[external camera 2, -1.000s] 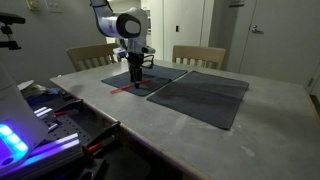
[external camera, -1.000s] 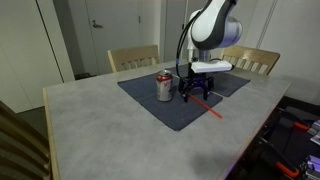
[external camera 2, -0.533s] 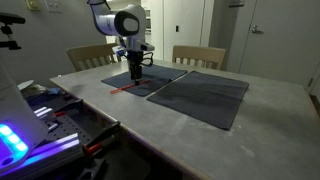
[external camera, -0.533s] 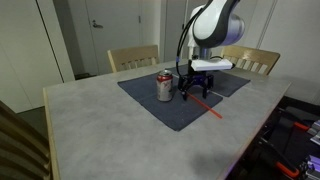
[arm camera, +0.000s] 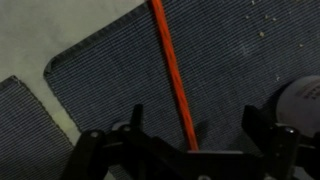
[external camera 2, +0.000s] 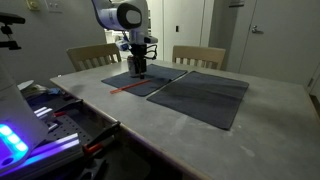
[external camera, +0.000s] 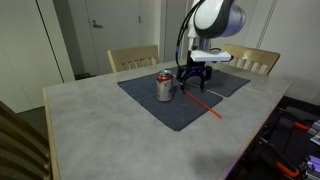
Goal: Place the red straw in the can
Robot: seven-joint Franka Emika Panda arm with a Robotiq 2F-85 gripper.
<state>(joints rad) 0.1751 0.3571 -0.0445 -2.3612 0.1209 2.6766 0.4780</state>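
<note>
The gripper (external camera: pixel 192 80) hangs just above a dark placemat (external camera: pixel 170 112) on the grey table (external camera: pixel 90 120). Its two fingers (arm camera: pixel 135 122) are spread wide and hold nothing. The red straw (external camera: pixel 206 105) lies flat on the placemat, free of the claw. In the wrist view the red straw (arm camera: pixel 170 70) runs lengthwise through the gap between the fingers and appears to touch neither (its near end is lost in shadow under the gripper's body). The can (external camera: pixel 164 86) stands upright on the same placemat, just beside the gripper and apart from the straw. The wrist view catches only a pale part of the can (arm camera: pixel 300 100) at the right edge. In an exterior view the straw (external camera 2: pixel 128 88) reaches out from under the gripper (external camera 2: pixel 139 68) toward the placemat's edge, with a second placemat (external camera 2: pixel 200 95) alongside. Two wooden chairs (external camera: pixel 133 57) stand at the table's far side.
</note>
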